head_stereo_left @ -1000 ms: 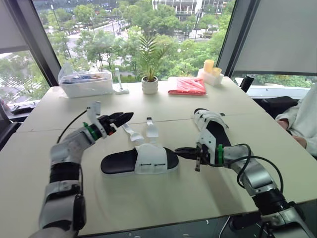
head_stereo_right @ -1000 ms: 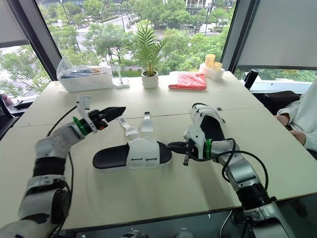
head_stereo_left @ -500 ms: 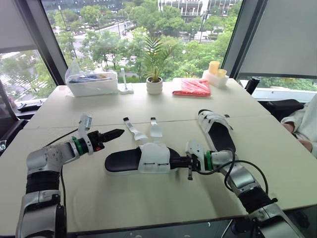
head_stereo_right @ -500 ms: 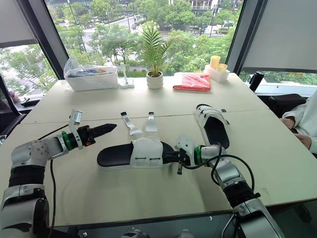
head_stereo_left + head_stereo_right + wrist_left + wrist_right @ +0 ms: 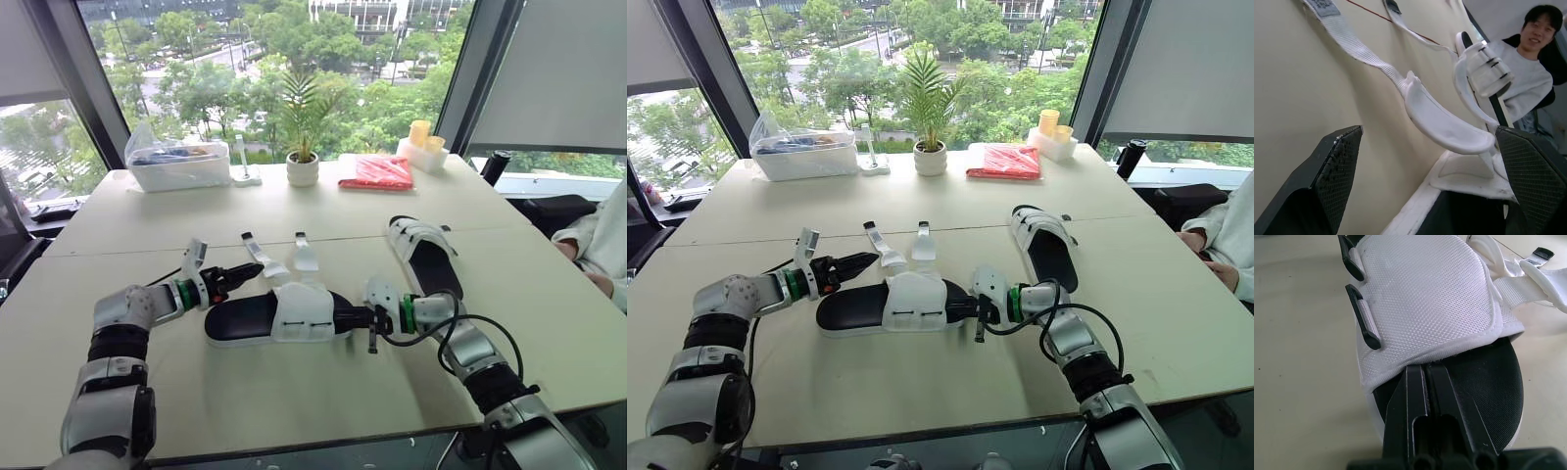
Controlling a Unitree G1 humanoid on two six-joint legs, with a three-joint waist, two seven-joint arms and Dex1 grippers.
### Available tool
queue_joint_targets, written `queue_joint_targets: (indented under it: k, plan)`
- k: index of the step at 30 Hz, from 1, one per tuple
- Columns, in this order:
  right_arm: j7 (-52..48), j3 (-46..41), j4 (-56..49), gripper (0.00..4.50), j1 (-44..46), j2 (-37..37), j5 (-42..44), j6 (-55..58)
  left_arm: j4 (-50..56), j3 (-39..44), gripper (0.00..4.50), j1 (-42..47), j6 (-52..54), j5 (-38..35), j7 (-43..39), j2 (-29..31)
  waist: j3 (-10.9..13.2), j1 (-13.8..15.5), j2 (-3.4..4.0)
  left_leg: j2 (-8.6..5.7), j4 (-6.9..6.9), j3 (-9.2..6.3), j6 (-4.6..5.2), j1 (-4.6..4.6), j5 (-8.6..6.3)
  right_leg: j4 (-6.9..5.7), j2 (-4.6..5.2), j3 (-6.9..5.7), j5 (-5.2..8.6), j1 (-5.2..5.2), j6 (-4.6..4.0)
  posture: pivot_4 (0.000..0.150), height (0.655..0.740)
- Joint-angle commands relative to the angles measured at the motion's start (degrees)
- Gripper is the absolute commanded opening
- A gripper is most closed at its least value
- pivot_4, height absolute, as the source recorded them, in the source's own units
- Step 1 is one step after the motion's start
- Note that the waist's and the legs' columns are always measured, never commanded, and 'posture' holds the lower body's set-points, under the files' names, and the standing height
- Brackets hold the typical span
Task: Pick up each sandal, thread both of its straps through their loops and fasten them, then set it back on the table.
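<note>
A black-soled sandal [image 5: 279, 315] with a white upper lies flat mid-table, its two white straps [image 5: 260, 257] lying loose behind it. My right gripper [image 5: 350, 317] is shut, its tips resting on the toe end of the footbed [image 5: 1484, 382] against the upper's edge [image 5: 1430, 308]. My left gripper [image 5: 240, 275] is open just off the sandal's heel end, low over the table; the left wrist view has the upper [image 5: 1449, 127] and one strap [image 5: 1356, 49] between its fingers [image 5: 1337, 166]. A second sandal [image 5: 423, 257] lies to the right with its straps closed over it.
Along the far edge stand a clear plastic box [image 5: 176, 164], a potted plant [image 5: 301, 168], a red packet [image 5: 376, 172] and a white box with yellow cups [image 5: 421, 147]. A person [image 5: 598, 240] sits at the right. Bare table [image 5: 294, 401] lies in front.
My left gripper came down from a raised position and moved right to the sandal's heel end. My right gripper slid left onto the sandal's toe.
</note>
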State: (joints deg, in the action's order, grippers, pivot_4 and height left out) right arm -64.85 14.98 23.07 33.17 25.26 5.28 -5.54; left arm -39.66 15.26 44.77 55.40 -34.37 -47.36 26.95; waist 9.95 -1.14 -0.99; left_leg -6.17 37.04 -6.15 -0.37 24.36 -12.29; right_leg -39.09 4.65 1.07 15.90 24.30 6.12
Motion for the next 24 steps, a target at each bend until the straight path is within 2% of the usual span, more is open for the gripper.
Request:
queue_joint_targets:
  k: [1,12,17,24]
  plan:
    - [-1.9,2.6,2.3,0.04,1.5,-1.7,-1.7,-1.0,-1.1,0.0,4.5,2.1,-1.0,0.4,-0.9,-0.2,0.0,-0.1,0.0,0.0,0.0,0.0,0.0,0.0,0.0,0.0,0.0,0.0,0.0,0.0,0.0,0.15,0.74]
    - [-8.2,4.5,13.4,0.04,8.6,-4.5,-4.3,-2.8,-7.2,1.1,4.5,4.9,-1.3,-0.2,-0.5,-3.9,-0.1,-1.6,-0.01,0.06,-0.08,-0.03,-0.03,-0.08,0.02,-0.03,-0.05,-0.04,0.0,-0.02,0.0,0.15,0.74]
    - [-9.2,4.5,14.2,0.04,9.2,-4.5,-5.1,-3.7,-13.0,3.7,4.5,8.2,-5.3,0.0,2.9,-7.5,-0.1,-1.3,-0.05,0.04,-0.05,-0.04,-0.01,-0.14,0.0,-0.04,-0.04,-0.05,0.0,-0.12,0.0,0.15,0.74]
    - [-9.9,4.3,13.2,0.04,8.6,-3.9,-5.5,-3.9,-22.7,11.3,4.5,11.8,-14.7,-1.4,10.0,-11.0,-0.2,-1.4,-0.05,0.04,-0.11,-0.03,-0.03,-0.17,0.0,-0.04,-0.03,-0.05,0.0,-0.1,0.0,0.15,0.74]
